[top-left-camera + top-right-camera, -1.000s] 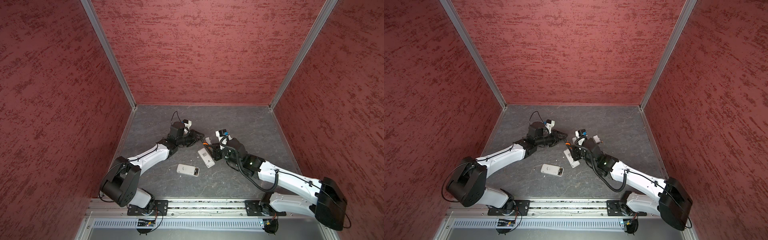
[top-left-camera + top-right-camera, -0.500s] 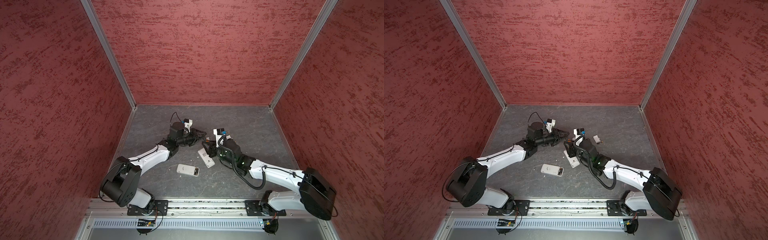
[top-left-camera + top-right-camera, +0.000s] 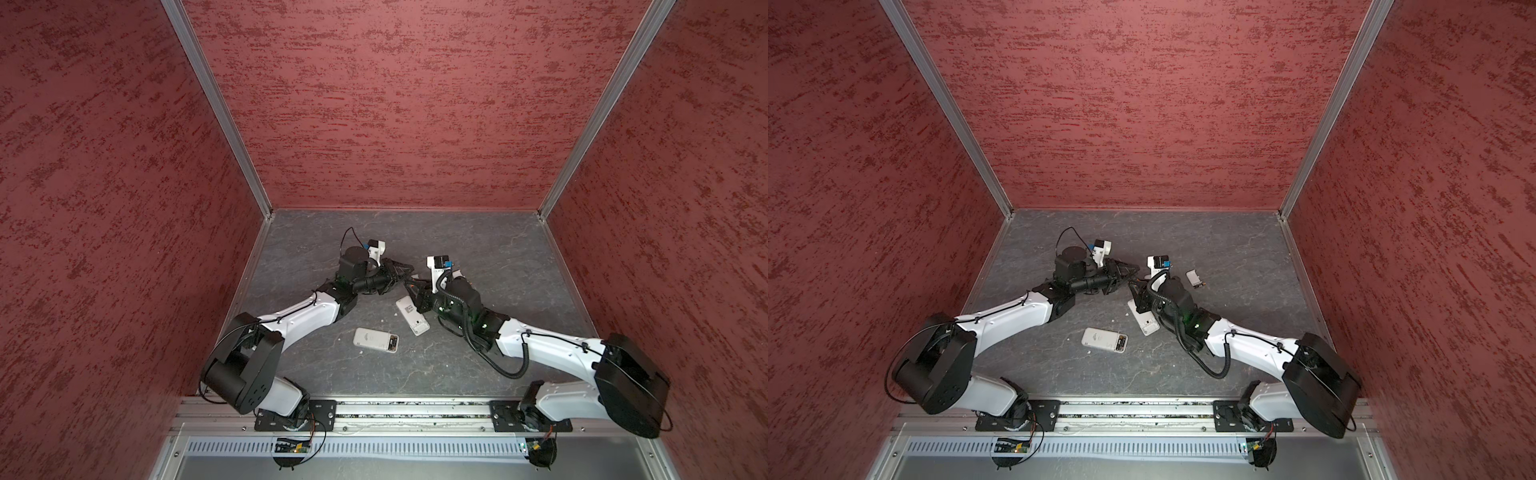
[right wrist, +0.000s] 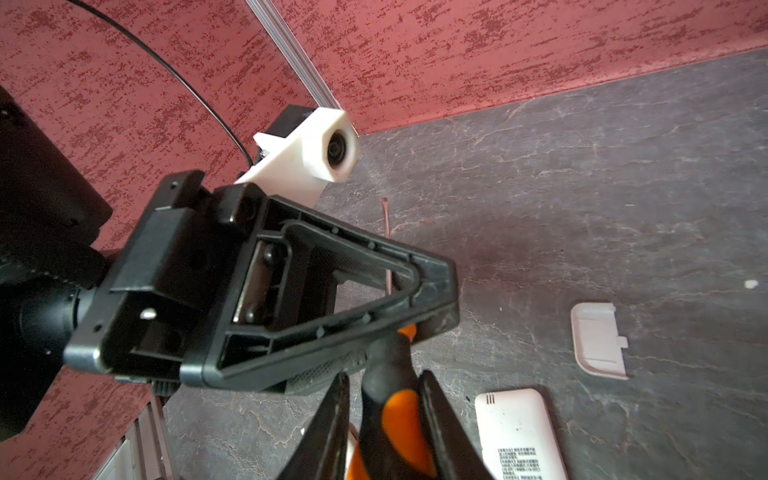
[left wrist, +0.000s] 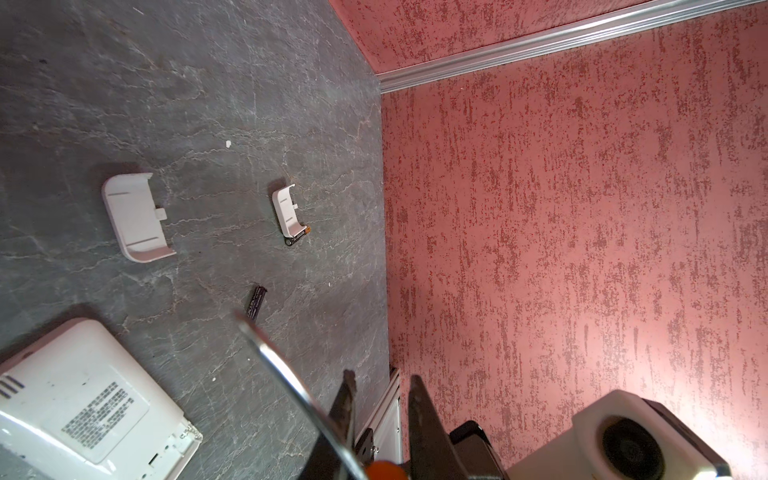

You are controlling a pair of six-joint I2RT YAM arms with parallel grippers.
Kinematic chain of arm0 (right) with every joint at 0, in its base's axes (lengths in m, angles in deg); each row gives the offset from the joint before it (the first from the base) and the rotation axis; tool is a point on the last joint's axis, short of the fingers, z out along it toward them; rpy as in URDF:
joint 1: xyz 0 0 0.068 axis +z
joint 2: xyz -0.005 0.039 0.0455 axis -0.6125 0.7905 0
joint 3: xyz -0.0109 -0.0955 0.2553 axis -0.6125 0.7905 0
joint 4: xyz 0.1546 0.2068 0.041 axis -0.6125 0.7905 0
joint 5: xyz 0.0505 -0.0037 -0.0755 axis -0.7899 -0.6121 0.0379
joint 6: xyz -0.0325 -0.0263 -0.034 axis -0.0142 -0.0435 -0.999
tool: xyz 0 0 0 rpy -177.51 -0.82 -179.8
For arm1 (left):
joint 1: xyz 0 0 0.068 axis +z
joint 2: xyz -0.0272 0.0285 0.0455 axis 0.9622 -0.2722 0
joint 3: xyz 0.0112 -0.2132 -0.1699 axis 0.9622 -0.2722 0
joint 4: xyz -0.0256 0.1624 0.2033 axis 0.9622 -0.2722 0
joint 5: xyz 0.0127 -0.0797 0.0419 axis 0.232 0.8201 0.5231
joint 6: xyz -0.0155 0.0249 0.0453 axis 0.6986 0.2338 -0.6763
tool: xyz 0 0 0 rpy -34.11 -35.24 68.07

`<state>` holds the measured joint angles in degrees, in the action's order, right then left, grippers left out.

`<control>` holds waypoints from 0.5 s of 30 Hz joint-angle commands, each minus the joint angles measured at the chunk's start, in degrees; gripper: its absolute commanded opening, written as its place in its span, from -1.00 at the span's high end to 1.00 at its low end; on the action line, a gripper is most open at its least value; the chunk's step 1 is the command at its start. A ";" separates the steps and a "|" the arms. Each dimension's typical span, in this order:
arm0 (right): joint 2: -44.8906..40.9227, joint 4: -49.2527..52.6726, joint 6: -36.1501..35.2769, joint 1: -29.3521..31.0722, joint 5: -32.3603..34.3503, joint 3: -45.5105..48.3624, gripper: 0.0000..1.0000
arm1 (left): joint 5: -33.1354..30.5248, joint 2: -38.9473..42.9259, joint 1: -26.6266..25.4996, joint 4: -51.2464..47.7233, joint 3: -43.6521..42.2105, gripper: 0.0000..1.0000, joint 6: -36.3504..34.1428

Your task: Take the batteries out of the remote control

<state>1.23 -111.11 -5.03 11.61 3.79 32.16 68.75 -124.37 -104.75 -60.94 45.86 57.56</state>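
Lying loose on the grey floor (image 5: 166, 104), one battery (image 5: 256, 302) sits just past the tip of the screwdriver (image 5: 286, 376), ahead of the left gripper (image 5: 382, 380). A second battery (image 5: 297, 240) lies farther out, touching a small white cover (image 5: 287, 210). The left gripper is clamped on the screwdriver where shaft meets handle. The right gripper (image 4: 384, 376) faces it, fingers pressed on the orange-and-black handle. One remote (image 3: 411, 316) lies beside the right gripper, label up. The other remote (image 3: 376, 340) lies nearer the arm bases, compartment open.
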 commanded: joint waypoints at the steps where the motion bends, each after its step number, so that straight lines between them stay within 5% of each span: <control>1: 0.00 -5.60 0.67 0.00 1.54 -0.96 0.63 | 0.62 0.04 -0.61 1.01 -1.07 1.00 0.09; 10: -0.70 -3.12 0.21 -0.04 3.27 -0.85 1.00 | 0.34 0.91 -0.24 0.87 -2.57 0.99 -0.17; 13: -1.25 -1.95 0.05 -0.05 3.10 -0.62 1.00 | 0.02 2.06 0.20 -0.50 -2.91 0.67 -1.01; 15: -1.85 -0.54 -0.37 0.00 3.01 -0.59 1.00 | -0.32 3.50 0.72 -2.33 -3.02 0.28 -2.18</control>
<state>1.28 -111.37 -5.01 11.70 4.83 32.16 68.51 -123.00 -104.58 -59.73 44.04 58.48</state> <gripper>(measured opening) 0.202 0.323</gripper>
